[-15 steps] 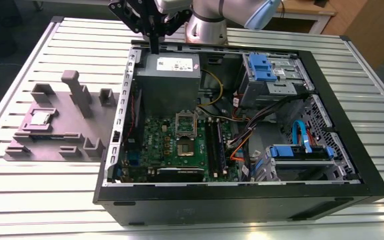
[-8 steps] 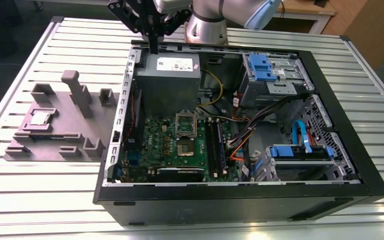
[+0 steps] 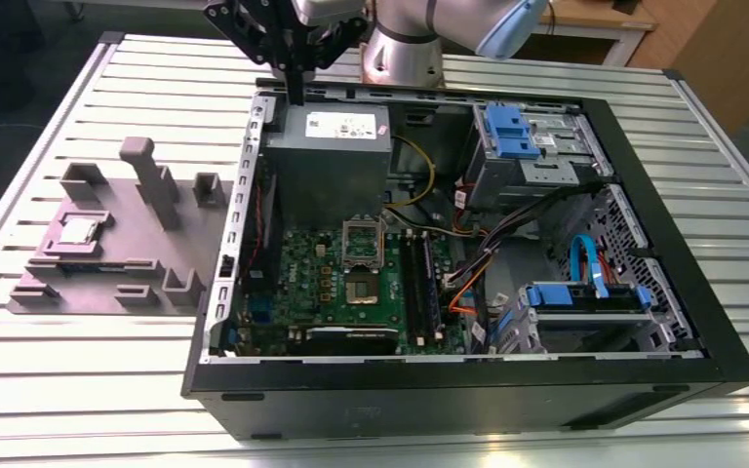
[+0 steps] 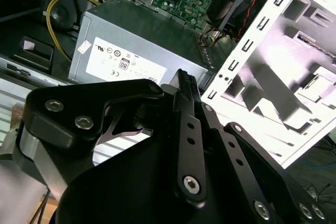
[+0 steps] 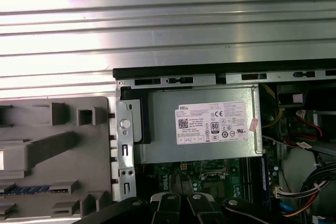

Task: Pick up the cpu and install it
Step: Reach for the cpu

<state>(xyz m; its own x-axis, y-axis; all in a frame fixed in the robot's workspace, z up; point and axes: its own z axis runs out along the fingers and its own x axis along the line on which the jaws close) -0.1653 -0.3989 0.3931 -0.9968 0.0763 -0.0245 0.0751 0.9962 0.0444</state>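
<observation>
The cpu [image 3: 79, 231], a small square chip with a shiny silver top, lies in a purple holder on the grey fixture [image 3: 114, 283] at the exterior view's left, outside the computer case. My gripper [image 3: 296, 95] hangs over the back left corner of the open case [image 3: 479, 390], above the grey power supply [image 3: 329, 127], far from the cpu. Its black fingers [image 4: 187, 85] are shut together with nothing between them. On the green motherboard, the cpu socket [image 3: 363, 289] lies open with its metal frame [image 3: 363, 235] flipped up.
The case holds blue drive cages [image 3: 518, 132], a bundle of cables [image 3: 479, 263] and memory slots [image 3: 420, 283] beside the socket. Posts and blocks rise from the grey fixture [image 5: 52, 150]. Everything stands on a ribbed metal table [image 3: 62, 390]. The arm's base [image 3: 401, 49] is behind the case.
</observation>
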